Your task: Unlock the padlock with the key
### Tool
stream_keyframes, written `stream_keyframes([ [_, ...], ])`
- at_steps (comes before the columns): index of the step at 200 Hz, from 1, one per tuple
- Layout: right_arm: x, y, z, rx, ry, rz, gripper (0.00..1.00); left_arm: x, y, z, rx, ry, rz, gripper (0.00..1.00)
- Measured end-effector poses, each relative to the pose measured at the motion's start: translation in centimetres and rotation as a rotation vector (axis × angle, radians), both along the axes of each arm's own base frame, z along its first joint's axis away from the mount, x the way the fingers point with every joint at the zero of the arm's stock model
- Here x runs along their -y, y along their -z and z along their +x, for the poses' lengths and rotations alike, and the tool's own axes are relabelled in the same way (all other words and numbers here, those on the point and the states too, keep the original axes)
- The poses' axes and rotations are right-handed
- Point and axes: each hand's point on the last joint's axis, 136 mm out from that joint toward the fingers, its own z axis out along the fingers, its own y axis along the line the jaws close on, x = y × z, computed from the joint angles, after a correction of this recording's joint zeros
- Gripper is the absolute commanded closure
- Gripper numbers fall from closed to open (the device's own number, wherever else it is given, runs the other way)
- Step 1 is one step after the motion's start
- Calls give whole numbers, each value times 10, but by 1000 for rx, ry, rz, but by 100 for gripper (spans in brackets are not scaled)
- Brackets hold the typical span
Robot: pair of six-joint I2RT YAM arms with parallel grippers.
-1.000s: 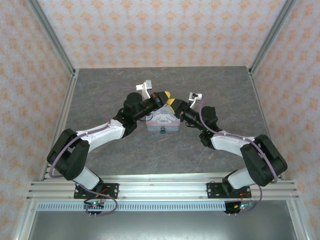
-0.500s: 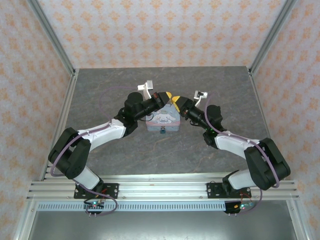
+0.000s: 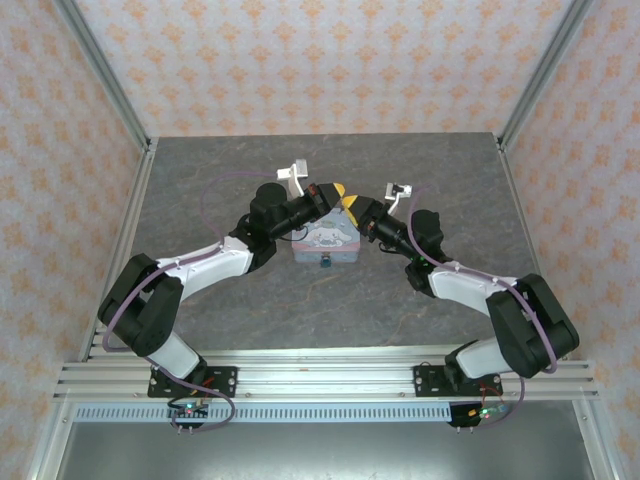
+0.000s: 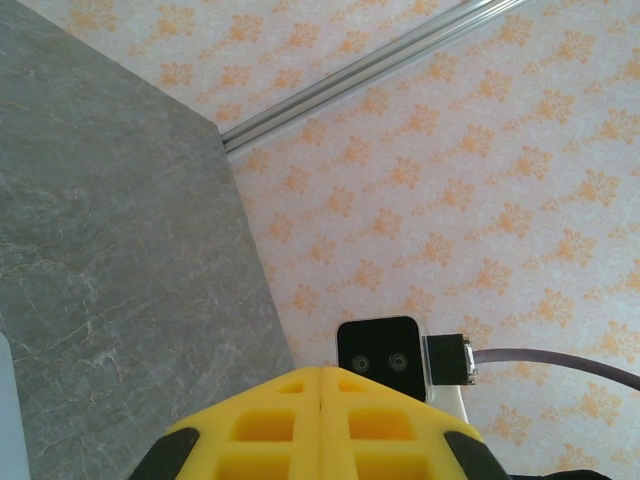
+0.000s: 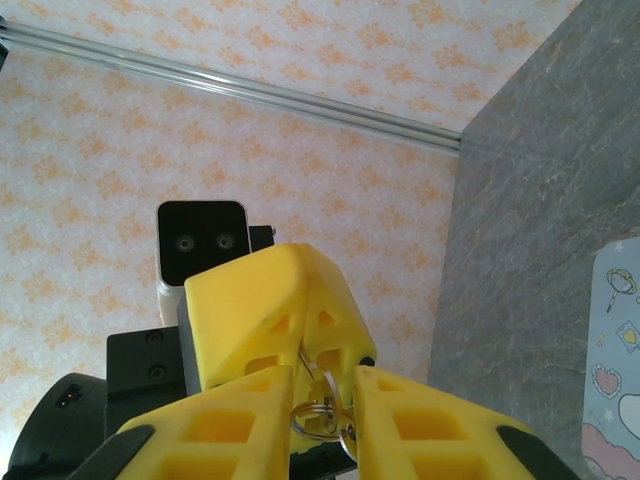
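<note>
1. Over the past second the right hand has moved only slightly, staying beside the left hand. More of the tin's printed lid is now uncovered, and the left arm has barely shifted.
2. From above, the two hands meet tip to tip over the far edge of the tin, near the middle of the grey table.
3. The padlock, a teal speck, sits at the tin's near edge, towards the arm bases and well apart from both hands.
4. In the right wrist view, the key hangs on its small wire ring in the narrow gap between the right hand's yellow fingers.
5. A thin metal sliver runs from the ring up to the tip of the left hand, which comes in from above as a yellow wedge.
6. The left hand is clenched: in its own wrist view the fingers lie flush along a single seam. Whether that seam pinches the sliver cannot be told.
7. The right hand's fingers stand slightly parted either side of the ring. Whether they press on it or merely flank it cannot be told.
8. The left wrist view also catches the right wrist's black camera housing just beyond the closed fingertips.
</note>
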Motion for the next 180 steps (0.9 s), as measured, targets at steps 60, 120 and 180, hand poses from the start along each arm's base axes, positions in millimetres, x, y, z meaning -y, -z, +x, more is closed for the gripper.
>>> stream_keyframes([
  [60, 3, 2, 3, -7, 10, -1, 43, 0, 1, 0, -7, 0, -4, 100],
  [120, 9, 6, 8, -13, 32, -11, 51, 0, 1, 0, -9, 0, -6, 100],
  [180, 13, 18, 13, -31, 50, -77, 51, 0, 1, 0, -10, 0, -6, 100],
])
